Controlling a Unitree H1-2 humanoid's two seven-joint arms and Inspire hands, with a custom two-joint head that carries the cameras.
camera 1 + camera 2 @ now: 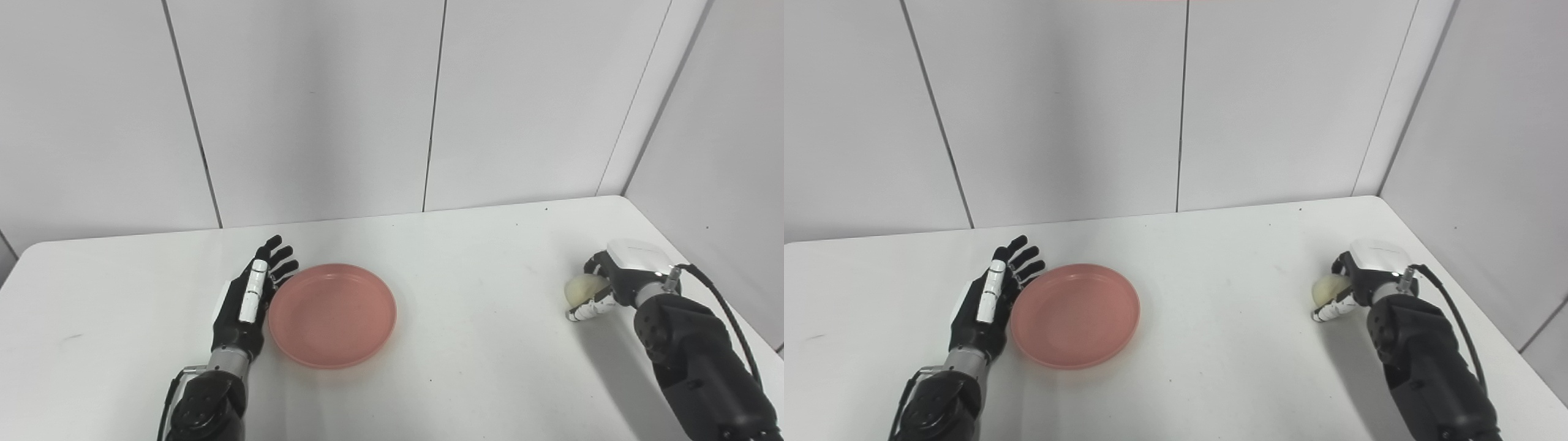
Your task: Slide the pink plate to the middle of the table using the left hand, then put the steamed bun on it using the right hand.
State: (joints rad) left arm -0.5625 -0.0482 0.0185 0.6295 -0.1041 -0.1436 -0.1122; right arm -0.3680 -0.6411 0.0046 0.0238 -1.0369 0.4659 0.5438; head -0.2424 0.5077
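The pink plate lies flat on the white table, left of the table's middle. My left hand stands on edge against the plate's left rim, open, fingers straight and pointing away from me. At the far right, my right hand is wrapped around the pale steamed bun; fingers curl over it from above and below. The bun sits at table level, and I cannot tell whether it touches the surface.
Grey panelled walls close off the back and the right side. The table's right edge runs just beside my right arm. A black cable loops off the right wrist.
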